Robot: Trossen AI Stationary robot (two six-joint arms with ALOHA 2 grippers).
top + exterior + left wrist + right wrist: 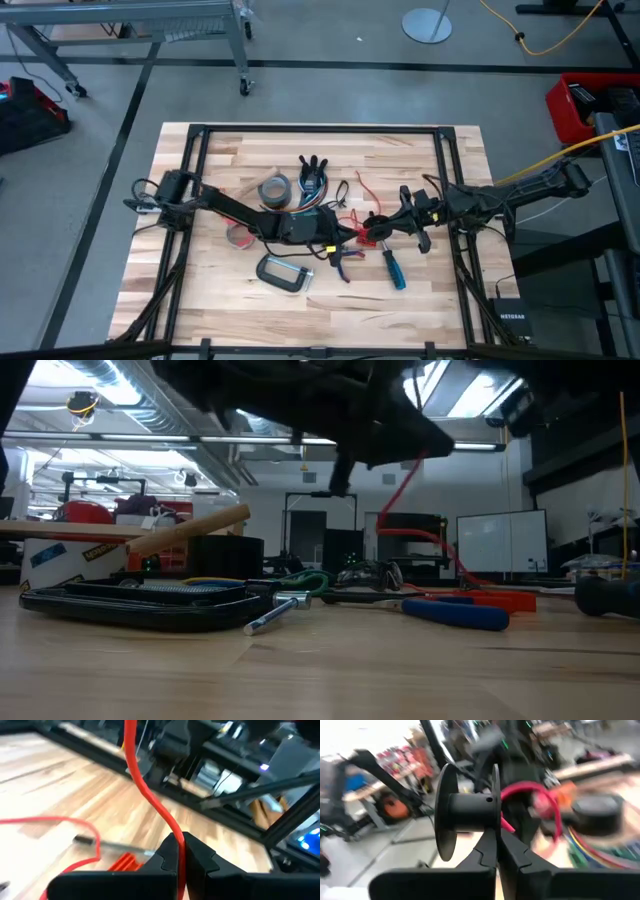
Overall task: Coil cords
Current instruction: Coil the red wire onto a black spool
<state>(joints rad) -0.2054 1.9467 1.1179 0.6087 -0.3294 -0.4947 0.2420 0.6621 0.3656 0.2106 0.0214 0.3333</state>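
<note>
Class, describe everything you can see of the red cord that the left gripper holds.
The red cord is a thin, smooth, flexible wire. The left gripper is shut on it, its dark fingers pinching it between them. From there it rises in a gentle curve, off the wooden table. More red wire loops over the tabletop nearby. The low view shows it hanging from the arms overhead.

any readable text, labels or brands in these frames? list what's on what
"NETGEAR": on the black box on the table's right near corner, high view; small, just legible.
Yellow-and-black label on the white box at left in the low view: too blurred to read.
Nothing readable on the tools, tape rolls, cords or arms.
</note>
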